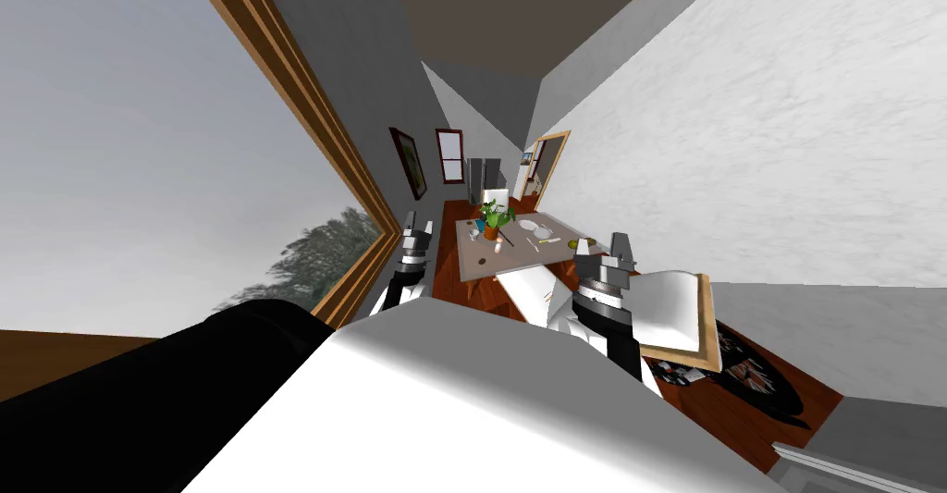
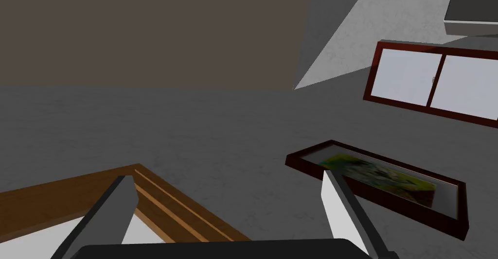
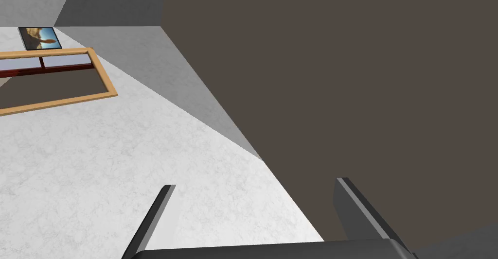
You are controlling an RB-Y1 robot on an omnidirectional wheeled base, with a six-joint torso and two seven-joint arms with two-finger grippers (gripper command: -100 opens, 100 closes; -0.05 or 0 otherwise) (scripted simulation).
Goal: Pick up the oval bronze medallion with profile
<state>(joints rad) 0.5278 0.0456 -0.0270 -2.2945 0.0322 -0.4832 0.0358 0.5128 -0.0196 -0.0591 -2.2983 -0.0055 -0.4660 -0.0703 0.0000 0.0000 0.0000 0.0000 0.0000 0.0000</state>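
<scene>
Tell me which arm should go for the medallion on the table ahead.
Left, probably. The small dark medallion lies at the near-left corner of the table, on the side of the left gripper; the right gripper is farther across. Both are open and raised, so neither has a head start.

On the table (image 1: 507, 258), the things around the potted plant (image 1: 497, 212), a dark speck (image 1: 482, 263) among them, are too small to identify.
</scene>
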